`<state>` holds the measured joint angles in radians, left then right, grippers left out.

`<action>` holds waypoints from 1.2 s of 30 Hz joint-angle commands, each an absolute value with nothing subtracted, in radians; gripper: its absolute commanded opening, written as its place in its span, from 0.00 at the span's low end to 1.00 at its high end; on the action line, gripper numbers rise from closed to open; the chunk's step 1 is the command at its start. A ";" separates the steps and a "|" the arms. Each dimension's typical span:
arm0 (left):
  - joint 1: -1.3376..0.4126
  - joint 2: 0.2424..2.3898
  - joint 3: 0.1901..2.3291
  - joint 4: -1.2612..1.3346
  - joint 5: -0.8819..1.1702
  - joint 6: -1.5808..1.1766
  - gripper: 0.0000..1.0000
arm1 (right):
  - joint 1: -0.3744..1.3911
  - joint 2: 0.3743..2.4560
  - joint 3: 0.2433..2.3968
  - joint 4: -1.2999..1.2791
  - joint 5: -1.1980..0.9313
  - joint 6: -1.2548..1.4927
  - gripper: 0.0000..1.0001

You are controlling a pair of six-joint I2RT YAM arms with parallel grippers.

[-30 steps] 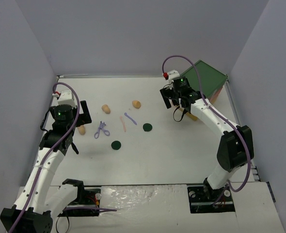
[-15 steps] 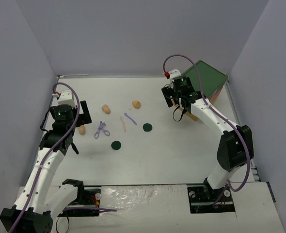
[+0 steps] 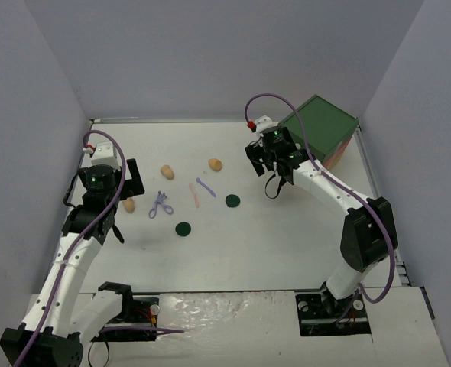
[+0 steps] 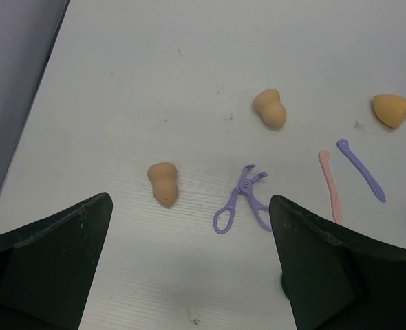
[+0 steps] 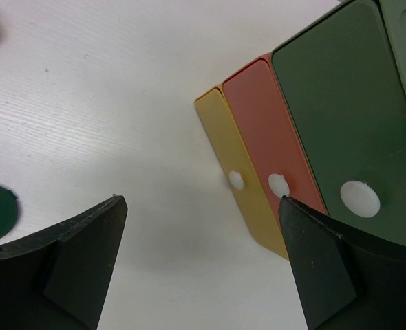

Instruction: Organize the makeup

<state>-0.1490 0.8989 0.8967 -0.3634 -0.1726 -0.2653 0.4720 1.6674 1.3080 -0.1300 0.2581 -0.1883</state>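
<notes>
The left gripper (image 4: 189, 203) hangs over the left side of the tabletop (image 3: 271, 245), jaws spread wide with nothing between them. Just beyond it, close to the left edge, lies the first sponge (image 4: 163, 183), a tan waisted shape. Right of that sponge, apart from it, lies the lilac tool (image 4: 243, 201), its loop handles toward the near edge.

A second sponge (image 4: 270, 108) sits farther back, toward the far edge, and a third sponge (image 4: 391, 110) lies right of it, at about the same depth.

Between these and the middle of the tabletop lie two sticks side by side, not touching. The pink stick (image 4: 330, 185) is on the left and the lilac stick (image 4: 360, 170) is on the right, slanting away from it.

One green disc (image 3: 182, 228) rests nearer the near edge, right of the tool. The other disc (image 3: 231, 200) lies farther right, just past the sticks.

The right gripper (image 5: 201, 199) is over the tabletop right of centre, toward the far edge. Its jaws are wide apart and it holds nothing. From its wrist view the chest (image 5: 327, 137) is just ahead, showing yellow, red and green drawer fronts, each with a white knob. The chest stands in the far right corner, well apart from all the makeup.
</notes>
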 commanded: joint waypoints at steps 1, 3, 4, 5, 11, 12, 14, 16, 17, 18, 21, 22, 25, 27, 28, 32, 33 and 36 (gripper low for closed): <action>-0.141 0.897 0.931 -0.325 -0.170 -0.265 0.97 | 0.468 1.681 1.315 -0.088 0.372 -0.229 0.89; -0.141 0.898 0.931 -0.326 -0.170 -0.265 0.97 | 0.468 1.697 1.323 -0.088 0.408 -0.241 0.90; -0.141 0.899 0.931 -0.325 -0.170 -0.265 0.97 | 0.468 1.704 1.326 -0.087 0.422 -0.249 0.90; -0.141 0.900 0.932 -0.325 -0.170 -0.265 0.97 | 0.468 1.713 1.329 -0.087 0.426 -0.256 0.90; -0.141 0.906 0.933 -0.324 -0.169 -0.265 0.97 | 0.466 1.754 1.340 -0.090 0.414 -0.276 0.90; -0.141 0.906 0.933 -0.324 -0.169 -0.264 0.97 | 0.466 1.763 1.341 -0.091 0.419 -0.279 0.90; -0.141 0.905 0.933 -0.324 -0.169 -0.265 0.97 | 0.466 1.774 1.341 -0.090 0.435 -0.285 0.90; -0.141 0.906 0.934 -0.324 -0.169 -0.264 0.97 | 0.466 1.783 1.344 -0.090 0.452 -0.294 0.90; -0.141 0.906 0.934 -0.324 -0.169 -0.264 0.97 | 0.466 1.786 1.345 -0.090 0.461 -0.298 0.90; -0.141 0.905 0.934 -0.325 -0.169 -0.264 0.97 | 0.466 1.790 1.347 -0.089 0.471 -0.302 0.90; -0.141 0.905 0.933 -0.325 -0.170 -0.264 0.97 | 0.466 1.798 1.347 -0.090 0.486 -0.309 0.90; -0.141 0.904 0.934 -0.325 -0.170 -0.264 0.97 | 0.465 1.800 1.348 -0.089 0.487 -0.311 0.90; -0.141 0.904 0.933 -0.325 -0.170 -0.264 0.97 | 0.460 1.809 1.351 -0.089 0.488 -0.313 0.90; -0.141 0.904 0.933 -0.327 -0.170 -0.264 0.97 | 0.456 1.819 1.355 -0.089 0.486 -0.313 0.90; -0.141 0.905 0.934 -0.327 -0.170 -0.264 0.97 | 0.454 1.824 1.356 -0.089 0.483 -0.313 0.90; -0.141 0.903 0.933 -0.327 -0.170 -0.264 0.97 | 0.446 1.838 1.359 -0.087 0.476 -0.313 0.90; -0.141 0.903 0.933 -0.327 -0.170 -0.264 0.97 | 0.445 1.841 1.360 -0.087 0.478 -0.313 0.90; -0.141 0.902 0.933 -0.327 -0.170 -0.264 0.97 | 0.442 1.844 1.362 -0.086 0.480 -0.313 0.90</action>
